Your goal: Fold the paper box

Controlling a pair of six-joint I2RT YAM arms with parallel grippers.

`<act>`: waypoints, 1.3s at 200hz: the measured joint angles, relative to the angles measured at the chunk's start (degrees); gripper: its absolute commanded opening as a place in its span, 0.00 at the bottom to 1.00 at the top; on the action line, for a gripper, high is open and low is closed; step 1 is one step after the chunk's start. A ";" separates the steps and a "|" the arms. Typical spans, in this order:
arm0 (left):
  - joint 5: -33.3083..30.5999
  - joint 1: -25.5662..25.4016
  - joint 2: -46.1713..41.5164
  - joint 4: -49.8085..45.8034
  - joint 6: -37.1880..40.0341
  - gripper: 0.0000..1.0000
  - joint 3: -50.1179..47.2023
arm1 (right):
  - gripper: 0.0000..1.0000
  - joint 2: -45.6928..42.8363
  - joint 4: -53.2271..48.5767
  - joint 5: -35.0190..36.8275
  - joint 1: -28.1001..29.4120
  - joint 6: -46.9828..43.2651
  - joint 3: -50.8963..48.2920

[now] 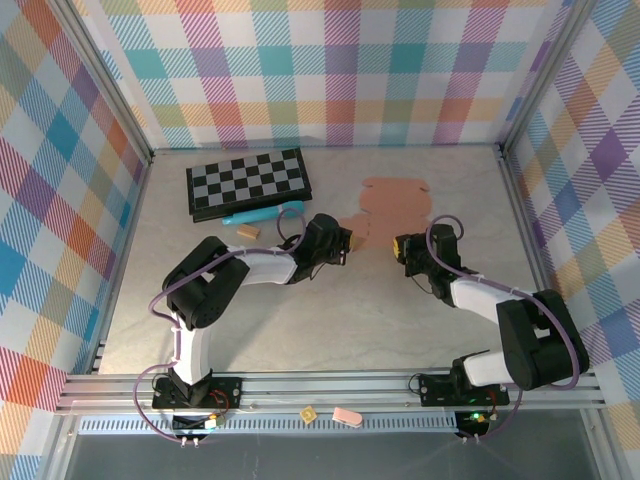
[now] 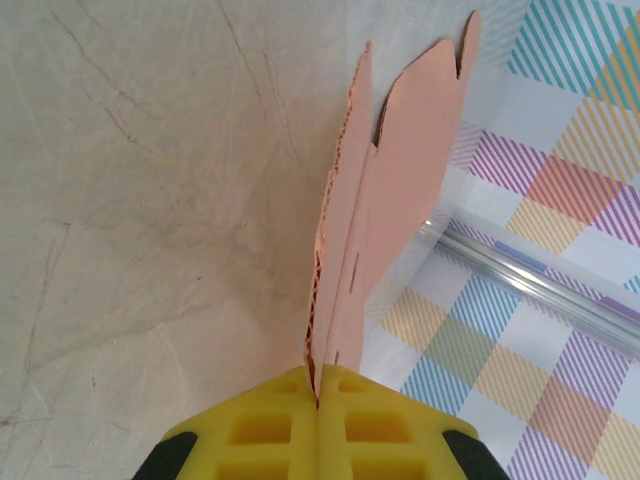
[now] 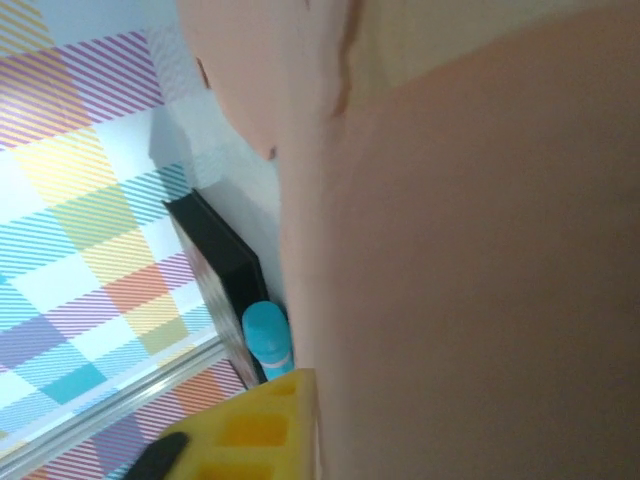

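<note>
Rail at the near edge: small tan piece [image 1: 309, 414], pink piece [image 1: 347, 416]. Left gripper [image 2: 318, 388]: yellow pads clamped on the paper box [image 2: 385, 200] at its left edge. Right gripper [image 1: 404, 246]: closed on the box's near edge, cardboard flat against its yellow finger [image 3: 250, 430]. Box: mid-table, just beyond both grippers. Farther left: tan block [image 1: 247, 231], blue marker [image 1: 265, 213], chequered board [image 1: 248, 183] near the back wall.

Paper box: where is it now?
Top view: the paper box sits mid-table, right of the chessboard, its near-left corner pinched by the left gripper.
</note>
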 measured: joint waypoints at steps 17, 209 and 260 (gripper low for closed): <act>-0.17 -0.11 -0.15 -0.90 -0.68 0.28 -0.02 | 0.00 -0.33 -1.42 0.33 0.00 0.17 0.66; 7.85 12.94 -16.70 -44.33 26.60 0.61 20.68 | 0.00 -1.44 -68.98 -10.71 -6.36 -21.22 61.42; 9.77 14.34 -15.43 -47.32 29.83 0.59 21.03 | 0.00 -1.42 -86.71 -13.07 -6.01 -21.20 66.82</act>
